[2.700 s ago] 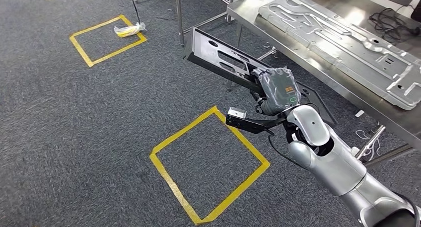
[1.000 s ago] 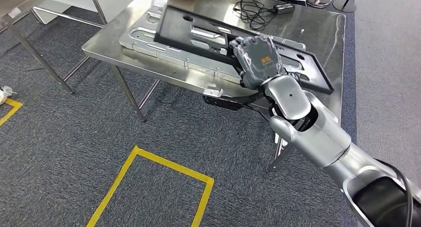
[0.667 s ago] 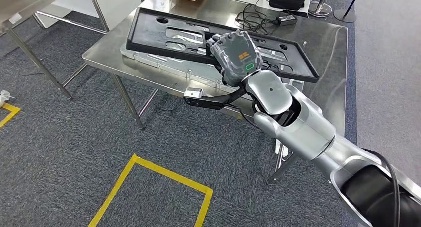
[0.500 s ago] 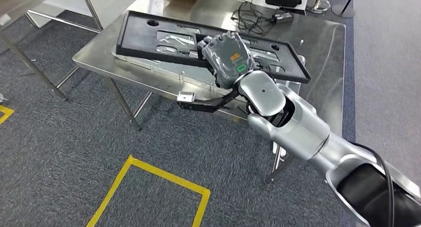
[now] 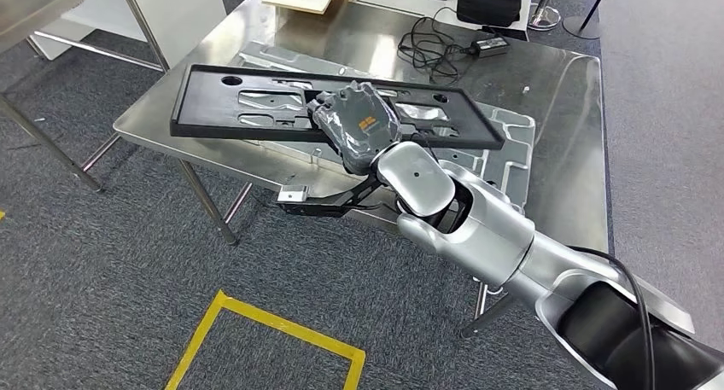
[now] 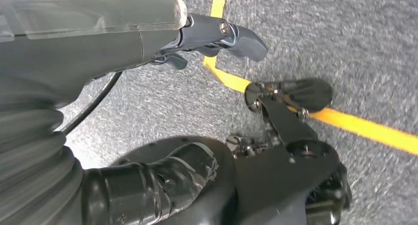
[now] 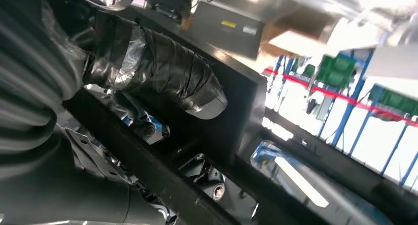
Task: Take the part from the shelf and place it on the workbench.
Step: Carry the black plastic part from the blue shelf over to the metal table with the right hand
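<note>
The black part (image 5: 256, 108), a long slotted frame, now hangs flat across the upper middle of the head view, over the workbench (image 5: 563, 117) and just above the silver stamped panel (image 5: 504, 151) lying there; half a second ago it sat tilted and further right, so it has swung left and levelled, which suggests the set-down is close. The right hand (image 5: 354, 125) grips it near its middle, fingers wrapped over a bar. The left hand (image 6: 217, 35) hangs over the carpet, seemingly holding nothing; its fingers lie loosely open.
</note>
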